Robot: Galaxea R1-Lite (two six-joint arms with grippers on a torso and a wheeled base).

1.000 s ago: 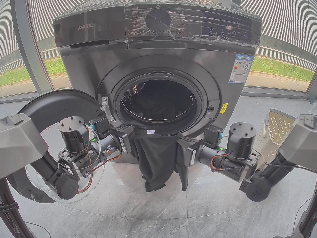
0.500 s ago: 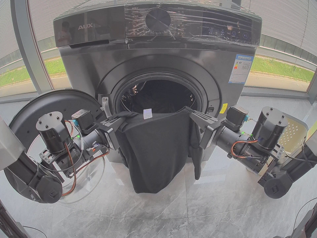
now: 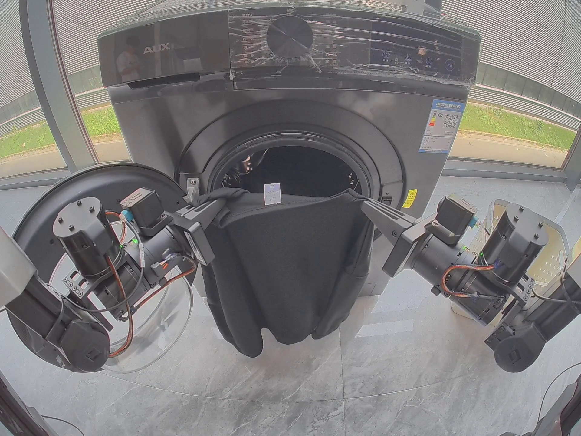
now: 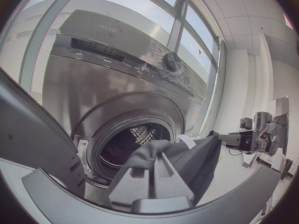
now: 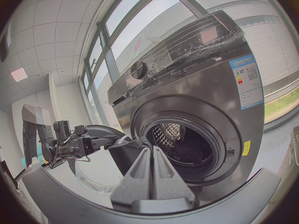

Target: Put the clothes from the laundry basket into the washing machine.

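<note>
A black garment (image 3: 290, 267) with a small white tag hangs spread in front of the washing machine's (image 3: 290, 116) open drum (image 3: 296, 171). My left gripper (image 3: 213, 204) is shut on its left upper corner and my right gripper (image 3: 358, 198) is shut on its right upper corner. The top edge is stretched between them at the level of the drum's lower rim. In the left wrist view the fingers (image 4: 155, 162) pinch grey-black cloth (image 4: 187, 159). In the right wrist view the gripper (image 5: 152, 150) clamps a black fold (image 5: 137, 143). Dark clothes lie inside the drum (image 5: 187, 147).
The round door (image 3: 103, 213) is swung open at the left, close behind my left arm. The white perforated laundry basket (image 3: 544, 255) stands on the floor at the right, behind my right arm. Grey tiled floor (image 3: 302, 383) lies below the hanging garment.
Both grippers have risen and moved apart, spreading the garment wider and lifting its top edge to the drum opening. The cloth's lower end still hangs about as low as before.
</note>
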